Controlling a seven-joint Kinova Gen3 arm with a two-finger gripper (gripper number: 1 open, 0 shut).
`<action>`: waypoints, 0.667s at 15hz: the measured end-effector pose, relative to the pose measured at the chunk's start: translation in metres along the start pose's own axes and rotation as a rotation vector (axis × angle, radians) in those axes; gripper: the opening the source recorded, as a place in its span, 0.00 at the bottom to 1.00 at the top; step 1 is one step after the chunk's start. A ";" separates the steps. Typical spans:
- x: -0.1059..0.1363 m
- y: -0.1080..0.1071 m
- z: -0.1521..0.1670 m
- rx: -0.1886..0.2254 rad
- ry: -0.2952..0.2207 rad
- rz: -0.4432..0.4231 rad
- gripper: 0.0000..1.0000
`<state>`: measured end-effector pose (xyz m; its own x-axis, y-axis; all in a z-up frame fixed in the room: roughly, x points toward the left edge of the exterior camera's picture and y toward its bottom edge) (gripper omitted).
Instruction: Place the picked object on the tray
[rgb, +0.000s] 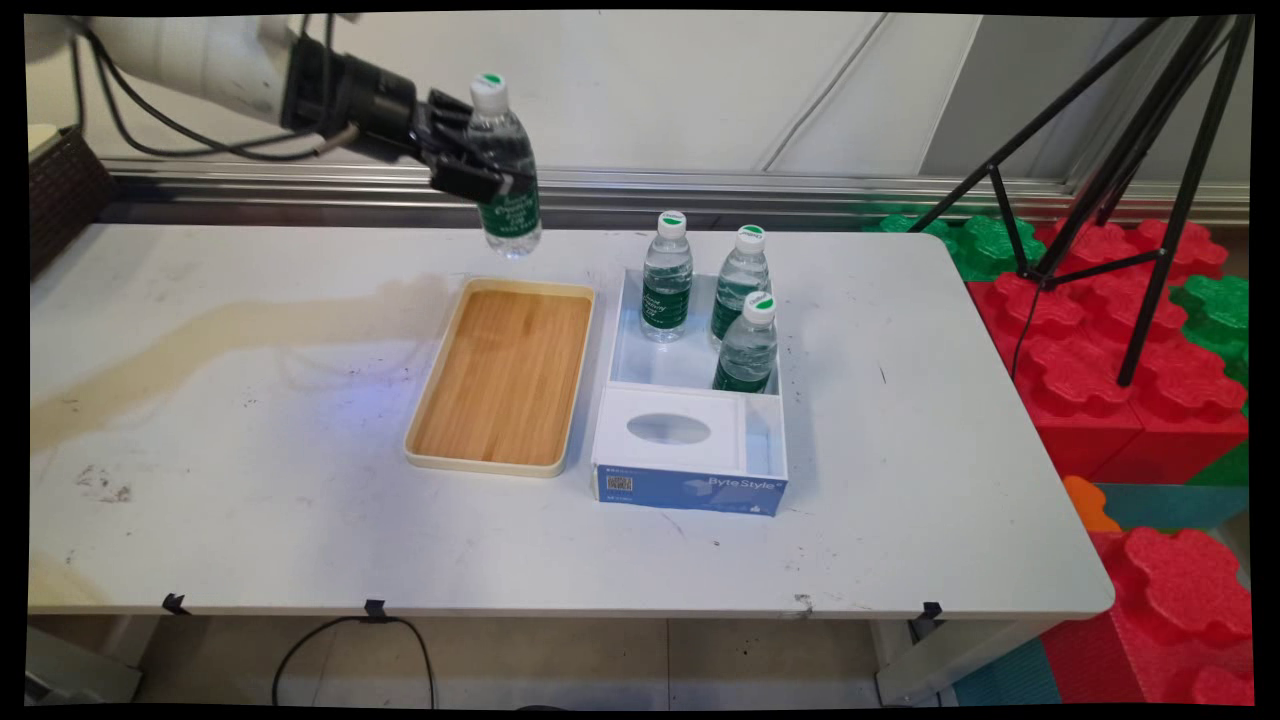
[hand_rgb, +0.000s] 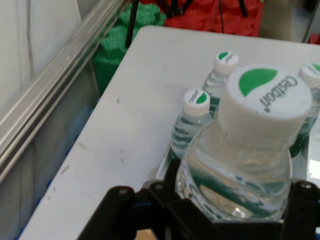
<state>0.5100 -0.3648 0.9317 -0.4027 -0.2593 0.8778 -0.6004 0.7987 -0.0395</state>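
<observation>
Counter (rgb: 250, 520): wooden tray (rgb: 505, 375), box (rgb: 692, 440) with three bottles (rgb: 667, 278) just beside. End effector (rgb: 470, 150) pinches a fourth bottle (rgb: 505, 170), upright, aloft above tray's far end; box lies to its right.

White cap (hand_rgb: 265, 97) of the bottle (rgb: 503, 170) clamped in the gripper (rgb: 462, 150): "Cestbon" in grey letters beside a green leaf-shaped mark, read in the hand view; the caps of the bottles behind it carry the same green mark, their lettering too small to read. Blue front face of the white box (rgb: 690, 490) on the table: "ByteStyle" in pale letters at right, a QR code at left. Green labels on the bottles bear white lettering, not legible in either view.
</observation>
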 end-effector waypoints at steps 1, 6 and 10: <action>-0.006 -0.003 0.006 -0.005 -0.001 -0.008 0.00; -0.036 -0.017 0.035 -0.026 -0.020 -0.050 0.00; -0.060 -0.027 0.055 -0.039 -0.039 -0.078 0.00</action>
<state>0.5129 -0.4004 0.8536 -0.3825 -0.3422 0.8583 -0.6043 0.7953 0.0478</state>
